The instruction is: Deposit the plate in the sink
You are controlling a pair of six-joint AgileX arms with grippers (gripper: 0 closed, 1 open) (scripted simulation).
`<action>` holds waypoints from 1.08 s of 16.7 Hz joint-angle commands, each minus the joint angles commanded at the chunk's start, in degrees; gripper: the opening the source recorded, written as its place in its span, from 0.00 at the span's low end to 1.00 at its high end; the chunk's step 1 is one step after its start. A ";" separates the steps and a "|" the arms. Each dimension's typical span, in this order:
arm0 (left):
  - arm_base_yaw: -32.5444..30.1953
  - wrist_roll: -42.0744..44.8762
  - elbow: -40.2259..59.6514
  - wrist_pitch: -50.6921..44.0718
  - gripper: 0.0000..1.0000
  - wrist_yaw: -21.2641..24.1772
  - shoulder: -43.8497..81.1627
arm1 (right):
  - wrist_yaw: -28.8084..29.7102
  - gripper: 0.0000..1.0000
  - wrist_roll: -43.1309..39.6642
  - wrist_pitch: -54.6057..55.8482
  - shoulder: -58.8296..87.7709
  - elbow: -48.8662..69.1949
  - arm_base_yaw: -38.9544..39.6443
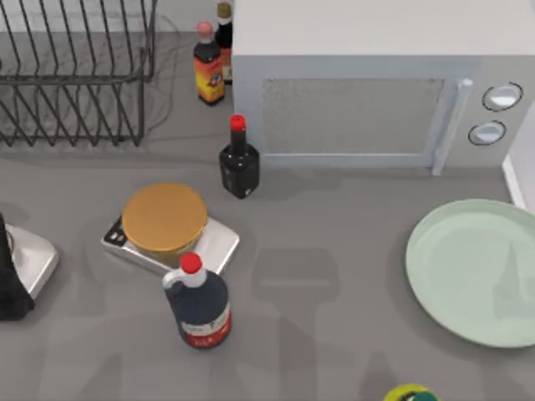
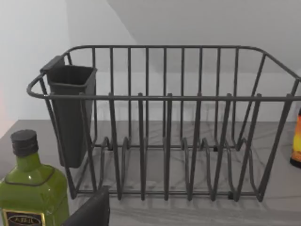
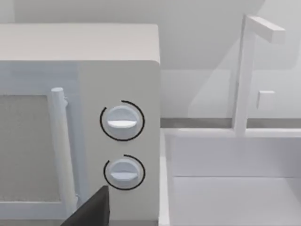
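From above, the pale mint-green plate [image 1: 475, 271] lies flat on the grey table [image 1: 334, 334] at about four o'clock, its far edge cut off by the picture's right border, and nothing touches it. Just beyond it, at three o'clock, a thin strip of the sink [image 1: 518, 180] shows as a white rim beside the microwave [image 1: 368, 83], which stands from twelve to two o'clock. A black wire dish rack [image 1: 75, 71] fills the ten o'clock corner, with two sauce bottles [image 1: 209, 71] standing between it and the microwave. A small dark bottle with a red cap [image 1: 239, 159] stands near the middle, just in front of the microwave's left corner. At eight o'clock a golden-brown disc [image 1: 165, 219] rests on a silver kitchen scale [image 1: 213, 246], and a larger dark bottle with a red cap [image 1: 199, 302] stands just beside the scale's near edge. The left wrist view faces the dish rack [image 2: 164, 127] with its dark cutlery cup [image 2: 70, 113] hung on one end, a green bottle [image 2: 28, 188] near the camera, and a dark corner of the left gripper [image 2: 91, 212]; whether its fingers are spread or closed cannot be told. The right wrist view faces the microwave's two dials [image 3: 123, 146], the white sink basin [image 3: 235, 188] and its faucet [image 3: 249, 70], plus a dark corner of the right gripper [image 3: 91, 209], finger state likewise impossible to tell.
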 joint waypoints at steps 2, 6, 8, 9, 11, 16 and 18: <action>0.00 0.00 0.00 0.00 1.00 0.00 0.00 | 0.00 1.00 1.00 -2.23 3.01 2.83 0.97; 0.00 0.00 0.00 0.00 1.00 0.00 0.00 | 0.01 1.00 4.89 -10.90 16.31 14.04 4.74; 0.00 0.00 0.00 0.00 1.00 0.00 0.00 | 0.01 1.00 7.50 -16.72 25.98 21.57 7.27; 0.00 0.00 0.00 0.00 1.00 0.00 0.00 | 0.02 1.00 8.92 -19.87 31.34 25.63 8.64; 0.00 0.00 0.00 0.00 1.00 0.00 0.00 | 0.02 1.00 11.87 -26.46 42.82 34.14 11.51; 0.00 0.00 0.00 0.00 1.00 0.00 0.00 | 0.03 1.00 19.31 -43.03 72.57 55.67 18.72; 0.00 0.00 0.00 0.00 1.00 0.00 0.00 | 0.04 1.00 21.96 -48.93 83.40 63.38 21.29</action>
